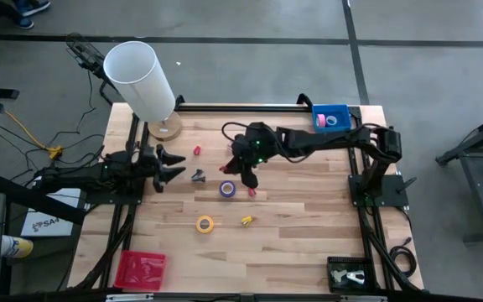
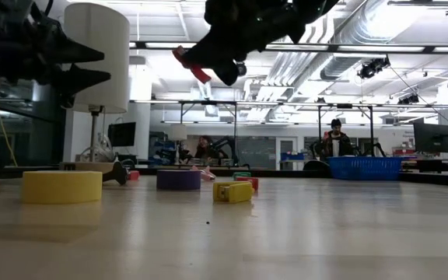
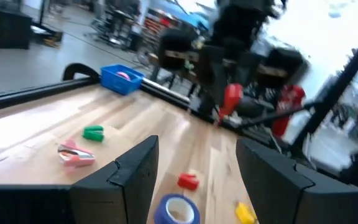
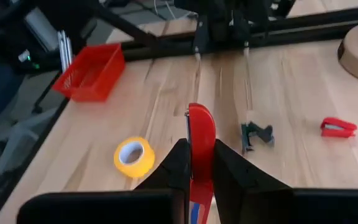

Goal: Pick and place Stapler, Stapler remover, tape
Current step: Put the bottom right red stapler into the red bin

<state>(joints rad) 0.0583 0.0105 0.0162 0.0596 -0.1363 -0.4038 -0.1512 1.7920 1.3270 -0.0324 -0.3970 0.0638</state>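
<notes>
High view: my right gripper (image 1: 243, 170), centre frame above the purple tape (image 1: 227, 189), is clamped on a red stapler (image 4: 199, 134). My left gripper (image 1: 173, 165), centre-left, waits with fingers spread, holding nothing. Yellow tape (image 1: 205, 223) lies lower centre.

Grey floor (image 1: 250, 50), ceiling ducts (image 2: 379, 35), strip lights (image 2: 208, 48), distant workbenches (image 2: 232, 159).

Setting: robotics lab/workshop. Evidence: exposed silver ceiling ducts (image 2: 379, 31), bare grey concrete floor (image 1: 250, 67), pale wooden bench-top (image 1: 300, 218), far workstations w/ seated person (image 2: 335, 140).
</notes>
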